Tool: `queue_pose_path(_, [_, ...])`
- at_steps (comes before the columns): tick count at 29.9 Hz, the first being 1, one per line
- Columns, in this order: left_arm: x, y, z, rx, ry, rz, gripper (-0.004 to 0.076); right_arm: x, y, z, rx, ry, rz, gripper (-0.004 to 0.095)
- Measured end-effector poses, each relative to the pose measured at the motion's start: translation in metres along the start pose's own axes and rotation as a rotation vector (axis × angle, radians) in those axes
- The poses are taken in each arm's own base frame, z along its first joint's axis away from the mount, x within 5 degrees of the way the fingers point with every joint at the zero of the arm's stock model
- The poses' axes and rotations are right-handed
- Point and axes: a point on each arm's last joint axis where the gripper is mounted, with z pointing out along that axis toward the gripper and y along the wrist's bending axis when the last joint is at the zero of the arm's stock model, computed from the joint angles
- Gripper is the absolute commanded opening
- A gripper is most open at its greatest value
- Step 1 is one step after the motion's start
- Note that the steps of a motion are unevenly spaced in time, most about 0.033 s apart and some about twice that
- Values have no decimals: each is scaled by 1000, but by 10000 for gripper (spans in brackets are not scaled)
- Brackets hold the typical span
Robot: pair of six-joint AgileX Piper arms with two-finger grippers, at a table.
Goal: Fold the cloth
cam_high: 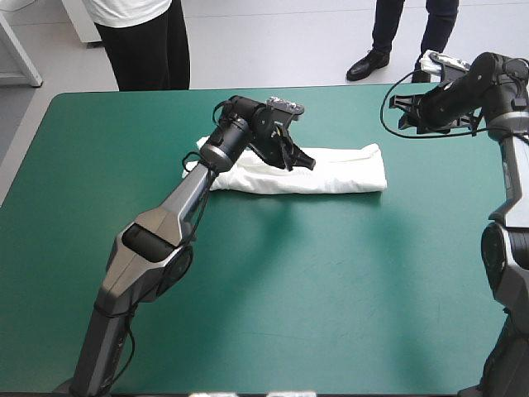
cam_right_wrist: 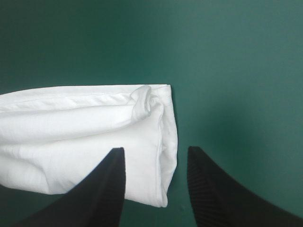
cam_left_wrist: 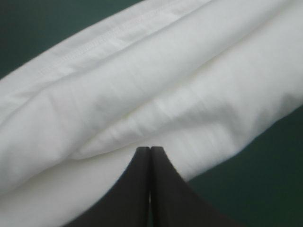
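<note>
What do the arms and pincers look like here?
The left arm and right arm have metallic grey links with black joints. The left pincer and right pincer each have two broad black fin-shaped fingers; the right's inner faces look ribbed.

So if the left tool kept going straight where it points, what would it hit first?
The folded T-shirt: the left tool, shut, points right at it and may be touching.

Left arm stretched forward, black fin-fingered left gripper [cam_left_wrist: 150, 150] pressed into one point, tilted down | right arm raised, black fin-fingered right gripper [cam_right_wrist: 155, 153] spread apart.
</note>
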Motion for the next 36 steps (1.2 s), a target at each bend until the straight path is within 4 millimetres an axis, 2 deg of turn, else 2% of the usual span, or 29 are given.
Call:
queue_pose_path(3, [4, 2, 22, 1, 32, -4, -10, 1, 1, 1, -18, 2, -10, 391])
queue_pose_path(6, [6, 3, 34, 0, 49, -7, -10, 3, 0, 6, -25, 12, -13, 391])
queue_pose_path(13, [12, 6, 54, -6, 81, -9, -10, 21, -11, 35, -21, 96, -29, 399])
queue_pose_path(17, [12, 6, 56, -6, 83, -10, -10, 36, -15, 54, -55, 152, -49, 479])
queue_pose_path(22, [12, 6, 56, -5, 82, -10, -10, 39, -14, 66, -118, 142, -76, 603])
queue_pose_path(27, [12, 6, 56, -1, 83, -10, -10, 41, -19, 86, -134, 166, -56, 610])
queue_pose_path(32, [12, 5, 56, 5, 84, -8, -10, 50, -31, 122, -133, 239, -20, 609])
queue_pose_path(36, [12, 5, 56, 6, 85, -8, -10, 50, -31, 128, -142, 242, -11, 604])
